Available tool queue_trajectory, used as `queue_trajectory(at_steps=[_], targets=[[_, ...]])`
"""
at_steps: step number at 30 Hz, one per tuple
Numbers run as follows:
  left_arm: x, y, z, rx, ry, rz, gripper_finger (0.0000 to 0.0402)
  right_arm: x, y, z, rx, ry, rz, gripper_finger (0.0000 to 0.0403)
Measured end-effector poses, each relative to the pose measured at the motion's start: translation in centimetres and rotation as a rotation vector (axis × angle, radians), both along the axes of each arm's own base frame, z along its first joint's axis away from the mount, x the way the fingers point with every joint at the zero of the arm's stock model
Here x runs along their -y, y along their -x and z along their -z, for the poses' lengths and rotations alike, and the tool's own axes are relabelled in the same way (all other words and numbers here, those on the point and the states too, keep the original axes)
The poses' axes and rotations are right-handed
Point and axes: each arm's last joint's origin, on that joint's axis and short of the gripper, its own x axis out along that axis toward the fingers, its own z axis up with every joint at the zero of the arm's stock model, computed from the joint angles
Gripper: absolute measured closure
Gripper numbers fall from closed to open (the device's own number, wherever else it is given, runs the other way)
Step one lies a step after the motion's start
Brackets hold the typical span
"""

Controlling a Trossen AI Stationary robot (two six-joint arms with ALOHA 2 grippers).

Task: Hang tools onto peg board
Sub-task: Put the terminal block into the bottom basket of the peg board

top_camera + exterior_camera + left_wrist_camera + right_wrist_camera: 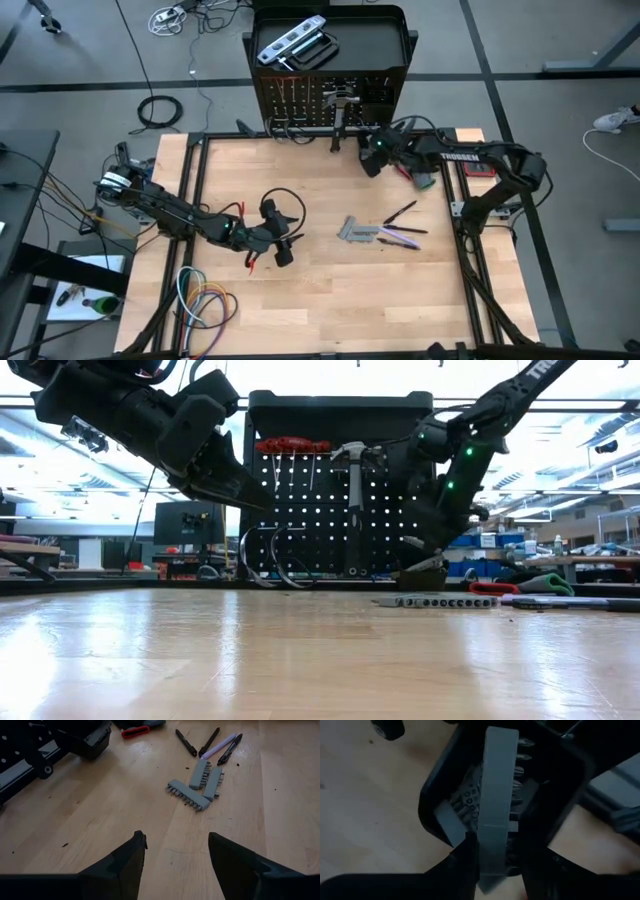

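1. My right pincer [497, 865]: at about 1 o'clock on the wooden table [330, 310], just in front of the peg board's foot. Fingers closed on a grey bit holder [496, 795], a long grey strip with bit tips along one edge, held over a small black box [555, 775].

2. My left pincer [175, 865]: low over the table at about 9 o'clock of centre, fingers part open, holding nothing.

3. Peg board [330, 510]: upright at 12 o'clock beyond the table's far edge, under its black tray top [385, 40]. Hung on it: a hammer [354, 480] head up, and red-handled screwdrivers [292, 445] along the top row.

4. Silver level [290, 42]: lying in the tray top.

5. Grey bit strips [192, 790]: three together on the table right of centre, at about 3 o'clock.

6. Dark thin pens or drivers [212, 742]: several just beside the strips, one pale purple
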Motion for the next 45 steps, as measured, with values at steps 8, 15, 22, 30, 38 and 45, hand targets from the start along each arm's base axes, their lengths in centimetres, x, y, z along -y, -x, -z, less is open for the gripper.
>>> queue_trajectory(at_steps=[8, 15, 22, 30, 38, 45], targets=[[0.0, 0.0, 0.0, -0.003, -0.001, -0.001, 0.0184, -0.6, 0.1, -0.8, 0.061, -0.05, -0.05, 0.0121], [0.0, 0.0, 0.0, -0.002, 0.001, -0.003, 0.0184, -3.1, 0.9, -4.5, 0.154, 0.004, -0.115, 0.0122], [0.0, 0.0, 0.0, -0.001, 0.001, -0.002, 0.0184, -8.5, 0.2, -6.5, 0.245, -0.043, -0.276, 0.0149], [0.0, 0.0, 0.0, 0.006, 0.006, 0.0, 0.0184, -12.1, -1.1, -3.0, 0.017, -0.128, -0.288, 0.0154], [0.1, 0.0, 0.0, 0.003, 0.02, 0.017, 0.0184, -10.5, -2.4, 0.5, -0.089, -0.179, -0.189, 0.0155], [0.1, 0.0, 0.0, 0.0, 0.023, 0.023, 0.0184, -7.4, -1.7, 1.1, -0.059, -0.212, -0.124, 0.0153]])
